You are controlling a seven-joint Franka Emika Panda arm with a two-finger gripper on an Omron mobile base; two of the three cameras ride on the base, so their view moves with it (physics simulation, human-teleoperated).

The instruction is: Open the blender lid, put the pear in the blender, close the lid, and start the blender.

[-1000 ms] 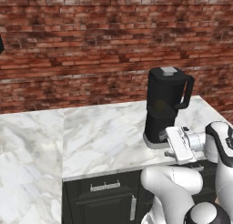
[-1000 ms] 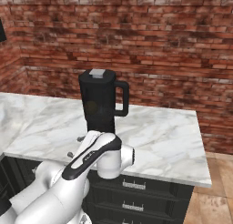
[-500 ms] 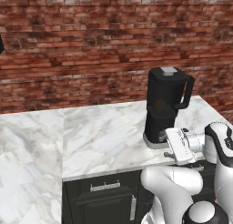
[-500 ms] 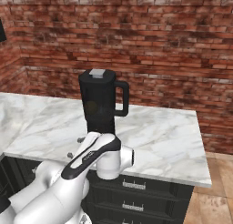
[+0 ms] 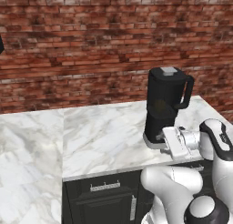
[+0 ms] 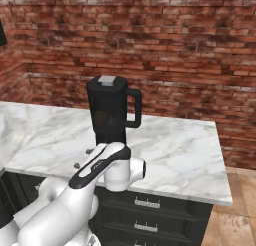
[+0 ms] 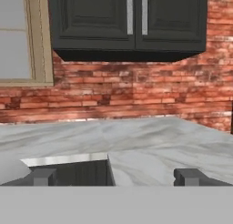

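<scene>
The black blender (image 5: 164,104) stands upright on the marble counter near its front edge, also seen as the blender (image 6: 111,115). The blender lid (image 5: 167,73) sits flat on the jar, its grey cap up. A dim yellow-brown patch (image 5: 159,107) shows through the jar wall; I cannot tell whether it is the pear. My gripper (image 6: 82,158) hovers low in front of the blender's base, pointing left along the counter. In the hand view the gripper (image 7: 116,175) is open, its fingertips (image 7: 43,175) wide apart with nothing between them.
The marble counter (image 5: 100,132) runs left to an inside corner. A brick wall (image 6: 190,65) backs it, with dark wall cabinets (image 7: 129,22) and a window (image 7: 18,36) further left. The counter's right end (image 6: 222,190) drops to the floor.
</scene>
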